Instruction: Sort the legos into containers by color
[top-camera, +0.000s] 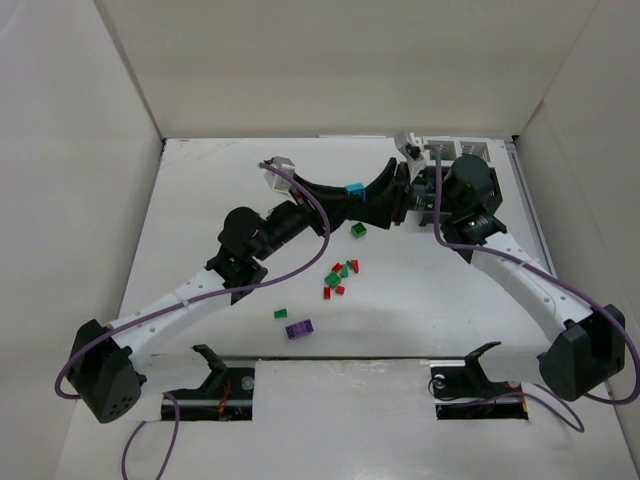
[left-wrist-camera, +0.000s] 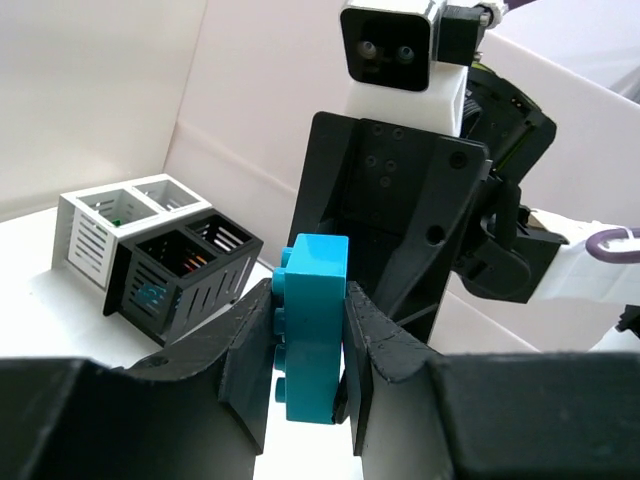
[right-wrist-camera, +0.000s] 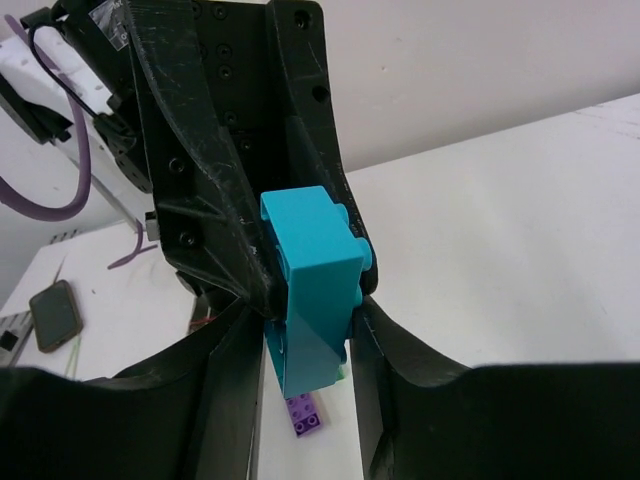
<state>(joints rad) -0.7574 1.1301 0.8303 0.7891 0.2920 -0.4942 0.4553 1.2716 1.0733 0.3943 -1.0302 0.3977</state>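
Two grippers meet up in the air over the far half of the desk (top-camera: 200, 230), and one teal brick (top-camera: 354, 188) sits between them. The left gripper (left-wrist-camera: 305, 340) is clenched on the brick low down. The right gripper (right-wrist-camera: 305, 330) has a finger on each side of the same brick, and from its own camera they look pressed against it. So we think both are grasping it, like a pass from one to the other.

What could go wrong? If the left gripper lets go before the right one has a good hold, we think the brick will drop to the desk. It could bounce into the loose bricks (top-camera: 340, 275) below. If both pull at once, the brick may twist or pop out. The fingers are very close together, so a small wrong move could make them bump.

The bins (left-wrist-camera: 160, 250) stand just behind the right gripper, near the back wall, two white and two black. One black bin seems to have something teal in it. From above, the right arm covers most of the bins, so we cannot see them well there.

Red and green bricks lie in a small bunch near the middle of the desk. A purple brick (top-camera: 298, 328) lies closer to us, apart from the bunch. None of these are in the way of the pass.
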